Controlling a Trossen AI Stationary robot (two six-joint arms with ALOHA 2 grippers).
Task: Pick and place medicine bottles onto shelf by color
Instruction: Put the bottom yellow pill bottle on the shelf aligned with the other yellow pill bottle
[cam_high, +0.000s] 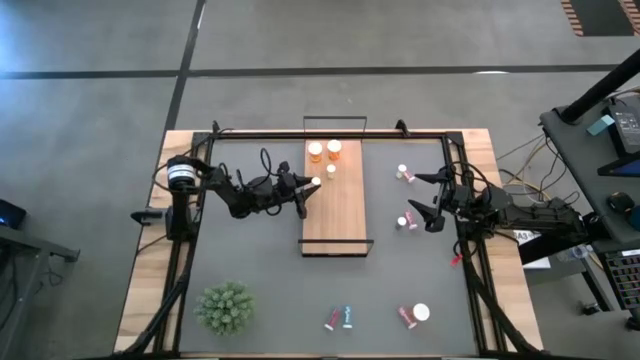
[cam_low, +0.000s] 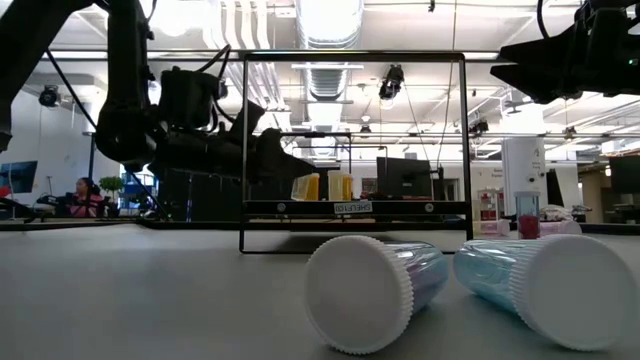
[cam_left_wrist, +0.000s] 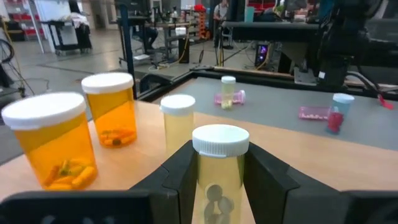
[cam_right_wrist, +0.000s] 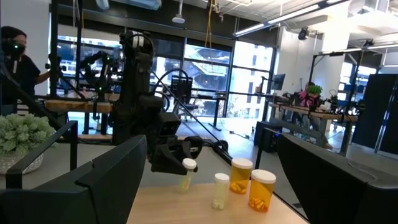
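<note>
Medicine bottle in hand: pale yellow, white-capped bottle (cam_left_wrist: 218, 168), upright between the fingers of the left gripper (cam_high: 309, 190), at the left long edge of the shelf (cam_high: 340, 215), toward its far end
Left gripper: closed narrowly on that bottle, one finger on each side of the body below the cap; the bottle's base is hidden, so contact with the board cannot be told
Row already on the shelf: two orange bottles (cam_high: 325, 150) at the far end, one slim pale bottle (cam_high: 330, 170) just nearer than them, all upright
Right gripper: jaws wide apart and empty (cam_high: 428, 213), waiting above the table right of the shelf, near a pink bottle (cam_high: 408, 222) lying on the grey top
Bottles yet to sort: a few right of the shelf, near the right gripper, four along the near edge (cam_high: 340, 319), close to the green plant (cam_high: 225, 306)
Step in hand, judged: setting the pale bottle down beside its pale match
Doing it well: lower until the base sits flat on the wood, keep it clear of the slim neighbour, part the fingers only as needed, then lift straight up so the cap is not clipped
</note>
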